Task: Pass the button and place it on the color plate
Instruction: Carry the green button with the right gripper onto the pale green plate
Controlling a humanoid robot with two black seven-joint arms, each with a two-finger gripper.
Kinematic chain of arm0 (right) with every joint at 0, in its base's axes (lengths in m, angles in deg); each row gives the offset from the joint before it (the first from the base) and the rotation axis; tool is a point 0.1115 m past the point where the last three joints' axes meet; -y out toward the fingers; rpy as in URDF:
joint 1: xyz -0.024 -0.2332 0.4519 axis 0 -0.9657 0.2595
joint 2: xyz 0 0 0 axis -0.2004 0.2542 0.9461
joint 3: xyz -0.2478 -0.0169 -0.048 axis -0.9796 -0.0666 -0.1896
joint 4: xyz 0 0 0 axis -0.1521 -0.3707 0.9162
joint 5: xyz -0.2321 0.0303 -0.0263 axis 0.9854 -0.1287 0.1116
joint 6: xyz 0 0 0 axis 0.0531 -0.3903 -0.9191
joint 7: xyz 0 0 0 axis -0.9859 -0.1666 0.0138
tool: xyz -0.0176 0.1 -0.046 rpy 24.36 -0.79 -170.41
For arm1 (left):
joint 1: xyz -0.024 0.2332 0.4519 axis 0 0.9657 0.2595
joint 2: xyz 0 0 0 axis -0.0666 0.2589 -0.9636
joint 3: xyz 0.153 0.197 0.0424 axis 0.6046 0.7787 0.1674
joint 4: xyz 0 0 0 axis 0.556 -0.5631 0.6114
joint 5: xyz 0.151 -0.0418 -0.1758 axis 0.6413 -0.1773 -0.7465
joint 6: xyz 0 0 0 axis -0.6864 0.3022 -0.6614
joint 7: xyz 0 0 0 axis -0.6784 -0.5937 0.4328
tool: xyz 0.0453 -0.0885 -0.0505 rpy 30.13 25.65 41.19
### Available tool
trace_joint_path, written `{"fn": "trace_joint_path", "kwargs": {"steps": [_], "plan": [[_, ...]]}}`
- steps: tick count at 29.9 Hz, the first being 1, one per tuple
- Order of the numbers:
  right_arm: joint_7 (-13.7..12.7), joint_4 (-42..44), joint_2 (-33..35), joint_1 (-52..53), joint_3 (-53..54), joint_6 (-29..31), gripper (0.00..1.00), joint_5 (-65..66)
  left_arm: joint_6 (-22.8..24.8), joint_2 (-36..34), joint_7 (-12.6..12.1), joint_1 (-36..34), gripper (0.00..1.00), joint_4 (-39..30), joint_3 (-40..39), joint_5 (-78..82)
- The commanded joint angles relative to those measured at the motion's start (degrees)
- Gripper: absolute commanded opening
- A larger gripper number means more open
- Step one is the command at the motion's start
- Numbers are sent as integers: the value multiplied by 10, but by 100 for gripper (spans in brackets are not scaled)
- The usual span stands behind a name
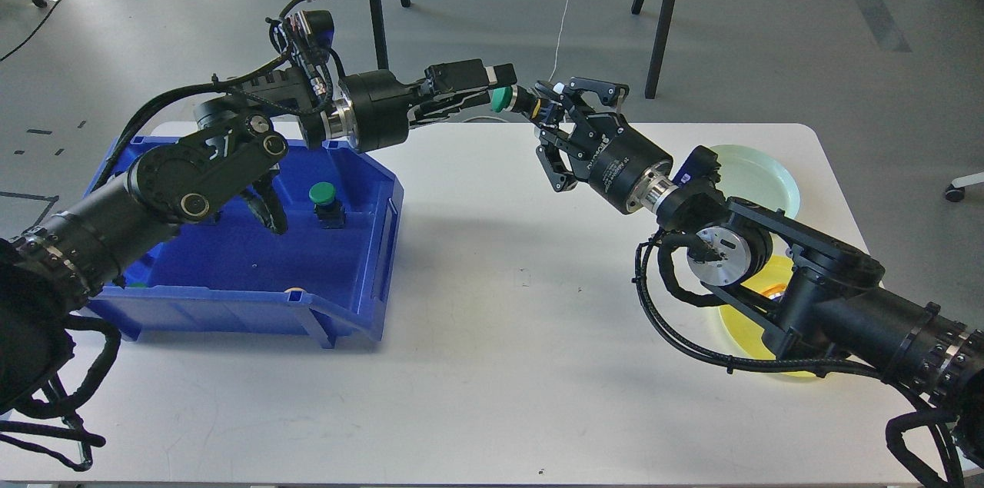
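Note:
A green-capped button (502,98) with a black body is held in the air above the table's far edge, between my two grippers. My right gripper (547,110) is shut on its black body, with the green cap pointing left. My left gripper (490,91) is just left of the cap; its fingers are spread and do not touch the button. A pale green plate (761,174) lies at the far right of the table. A yellow plate (749,323) lies nearer, partly hidden under my right arm.
A blue bin (361,284) stands on the left of the white table (500,365). It holds another green button (324,200). My left arm crosses above the bin. Stand legs (375,4) rise behind the table's far edge.

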Motion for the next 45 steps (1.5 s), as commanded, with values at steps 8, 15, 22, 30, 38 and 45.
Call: {"fn": "trace_joint_path", "kwargs": {"steps": [8,15,22,30,38,45], "plan": [[-1,-9,131,0,-3,-187,0,39,0,1,0,-1,93,1,-1,-3],[6,41,135,-8,-57,-362,0,152,0,1,0,-1,94,14,2,-32],[5,195,44,-5,-77,-362,0,186,0,1,0,1,94,14,4,-35],[-22,559,-143,24,-137,-362,0,189,0,1,0,1,94,14,2,-35],[-37,604,-143,25,-137,-362,1,188,0,1,0,2,94,14,1,-36],[-37,600,-143,26,-137,-362,20,187,0,1,0,2,94,14,0,-37]]}}
